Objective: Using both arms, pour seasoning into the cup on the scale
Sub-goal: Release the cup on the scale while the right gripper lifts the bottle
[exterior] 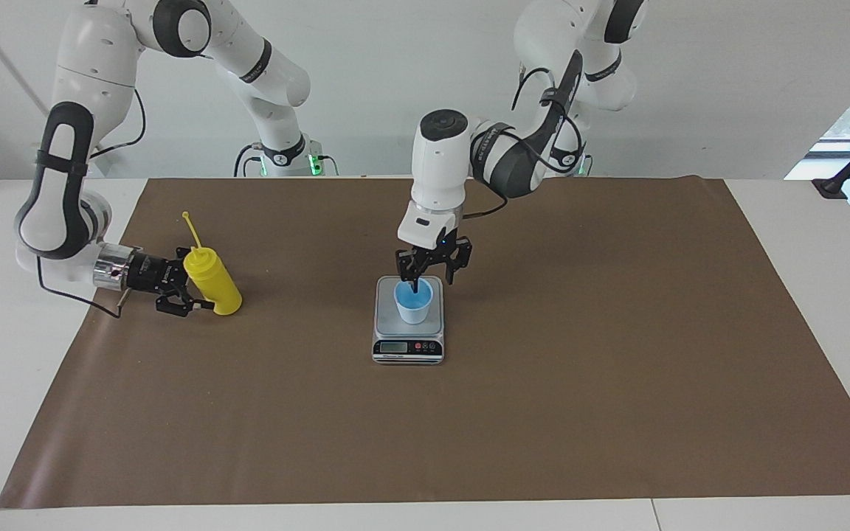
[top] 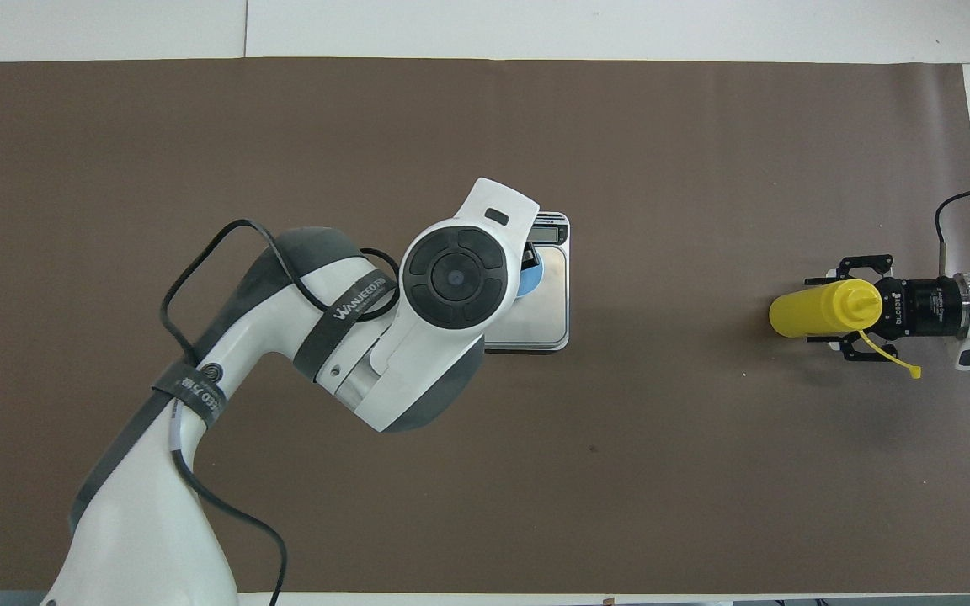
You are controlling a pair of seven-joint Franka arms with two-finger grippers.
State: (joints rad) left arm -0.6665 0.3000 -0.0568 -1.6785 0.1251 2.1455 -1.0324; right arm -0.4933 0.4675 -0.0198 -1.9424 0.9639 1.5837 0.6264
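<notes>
The yellow seasoning bottle (exterior: 212, 281) stands upright on the brown mat toward the right arm's end of the table, its cap strand sticking up. My right gripper (exterior: 200, 290) reaches in level with the table, open, with a finger on each side of the bottle (top: 813, 310). The light-blue cup (exterior: 413, 302) stands on the scale (exterior: 388, 318) at mid-table. My left gripper (exterior: 431, 279) points down over the cup, open, both fingertips above the cup's rim. In the overhead view the left wrist hides most of the cup (top: 533, 279).
The brown mat (exterior: 580, 369) covers most of the white table (exterior: 801, 236). The scale's display faces away from the robots. The scale (top: 548, 311) shows partly under the left arm in the overhead view.
</notes>
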